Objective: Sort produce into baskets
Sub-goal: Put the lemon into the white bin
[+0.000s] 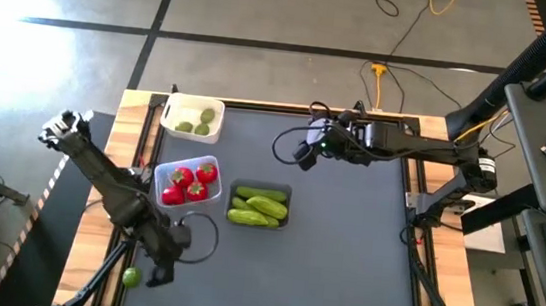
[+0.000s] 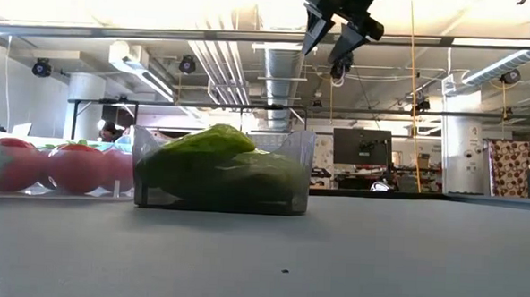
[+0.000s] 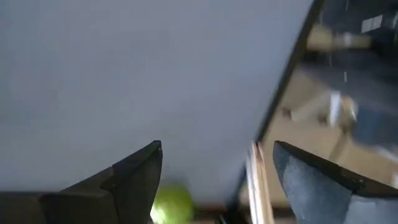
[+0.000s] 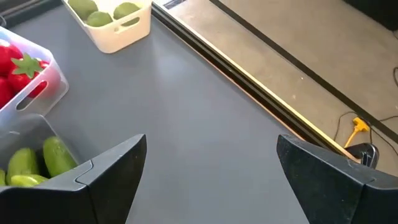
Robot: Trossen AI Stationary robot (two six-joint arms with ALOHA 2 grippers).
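Sorting status: one lime (image 1: 130, 277) is left loose at the tabletop's front-left corner, on the grey mat (image 1: 345, 240) right at its left edge; the rest of the produce sits in baskets.
Key relation: in the left wrist view the lime (image 3: 172, 203) shows low between the two spread fingers, nearer one finger (image 3: 134, 177) than the other; by my reading it lies just ahead of the tips, not yet between them.
Long axis: none to speak of, the lime is round, so the approach angle should matter little.
Nearer arm: the left gripper (image 1: 156, 272) is just beside the lime, fingers parted and empty; the right gripper (image 1: 306, 148) hangs high near the back edge, well apart, jaws wide and empty.
Likely goal: the white basket (image 1: 218, 114) at the back-left corner, which holds three limes already.
Neighbours: the clear basket (image 1: 160, 175) of red fruits stands between the lime and the white basket, with the dark basket (image 1: 287, 191) of cucumbers just beside it toward the centre.
In the way: the mat's raised border and the wooden strip beside the lime may crowd one finger; a carry toward the back would probably have to clear the clear basket.
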